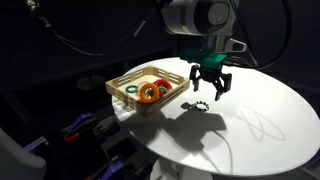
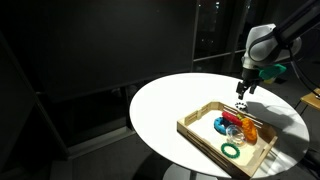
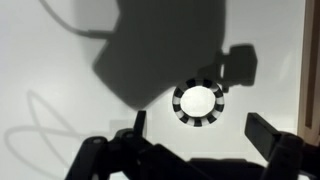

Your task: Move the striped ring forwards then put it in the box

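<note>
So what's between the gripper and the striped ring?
Nothing: the open gripper hovers above the striped ring, with only white table around it, in the wrist view.

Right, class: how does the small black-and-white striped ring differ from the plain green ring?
The striped ring has black and white bands; the green ring is plain. The striped ring lies on the round white table, outside the light-wood slatted box; the green ring lies inside it. The striped ring is alone under the open gripper; the green ring shares the box with other coloured rings. Both lie flat, ungripped.
</note>
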You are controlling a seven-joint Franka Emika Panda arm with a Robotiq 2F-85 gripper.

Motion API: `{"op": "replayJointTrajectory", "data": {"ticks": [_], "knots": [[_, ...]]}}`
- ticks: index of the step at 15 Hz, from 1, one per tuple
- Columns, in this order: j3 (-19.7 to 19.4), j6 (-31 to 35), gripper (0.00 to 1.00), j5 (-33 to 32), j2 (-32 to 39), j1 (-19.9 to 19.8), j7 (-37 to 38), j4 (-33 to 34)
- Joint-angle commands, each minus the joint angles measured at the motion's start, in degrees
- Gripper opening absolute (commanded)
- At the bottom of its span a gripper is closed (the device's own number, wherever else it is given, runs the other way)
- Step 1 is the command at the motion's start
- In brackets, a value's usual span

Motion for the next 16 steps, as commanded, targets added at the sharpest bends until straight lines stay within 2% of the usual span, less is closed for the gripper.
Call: {"op": "replayJointTrajectory", "data": {"ticks": [1,16], "knots": [[0.70,-0.18,1.00,-0.54,-0.03,-0.67,0.27,0.12],[2.56,3.07,1.00,3.24,4.26,-2.59,-0.37,1.94]]}}
